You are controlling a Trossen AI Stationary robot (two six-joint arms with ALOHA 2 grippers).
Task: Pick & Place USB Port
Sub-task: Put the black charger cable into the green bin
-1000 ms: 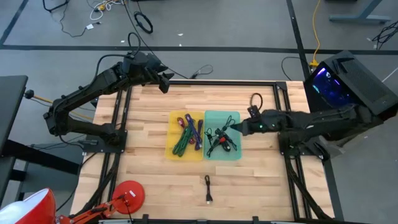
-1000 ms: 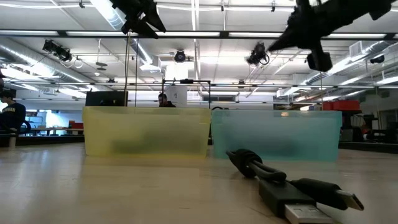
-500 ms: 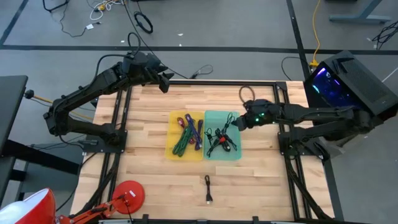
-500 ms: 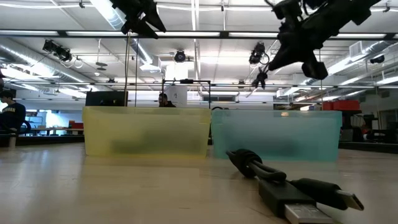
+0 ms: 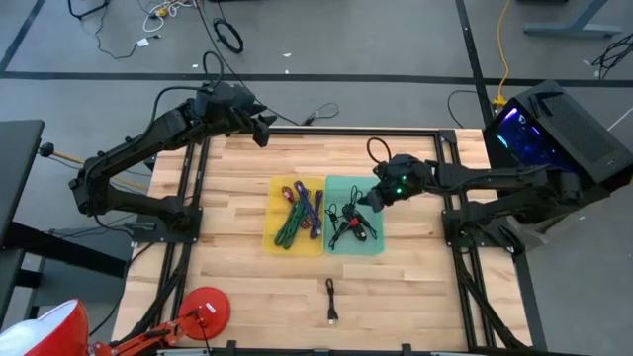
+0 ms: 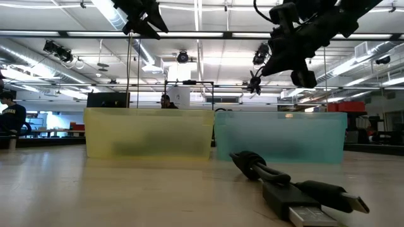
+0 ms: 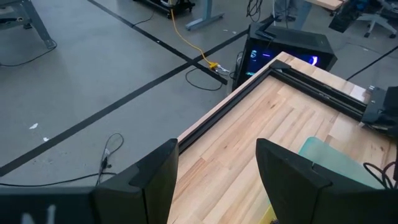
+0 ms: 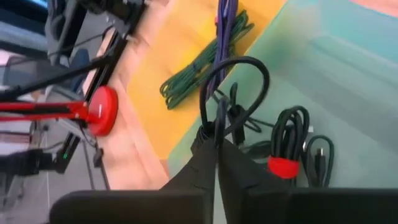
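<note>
From above, the right gripper point(image 5: 374, 195) hangs over the teal bin point(image 5: 377, 240), carrying a black USB cable point(image 5: 380, 153) for dropping there; another cable point(image 5: 331, 301) waits on the counter point(image 5: 237, 277). The low view shows it well above the bin. Its wrist view shows fingers point(image 8: 239, 165) clenched on the looped cable. The left gripper point(image 7: 214, 180) idles, fingers released, probably at the far corner.

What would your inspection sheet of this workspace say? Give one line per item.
Surface: wooden table.
Job's things: yellow bin holds green and purple cables; teal bin holds black cables.
Clutter: red round object at the table's near edge.
Grippers: right gripper above the teal bin, fingers shut on a black cable; left gripper idle at the far edge, open.
Cables: loose USB cable on the table.
Surroundings: floor cables, computer tower.
</note>
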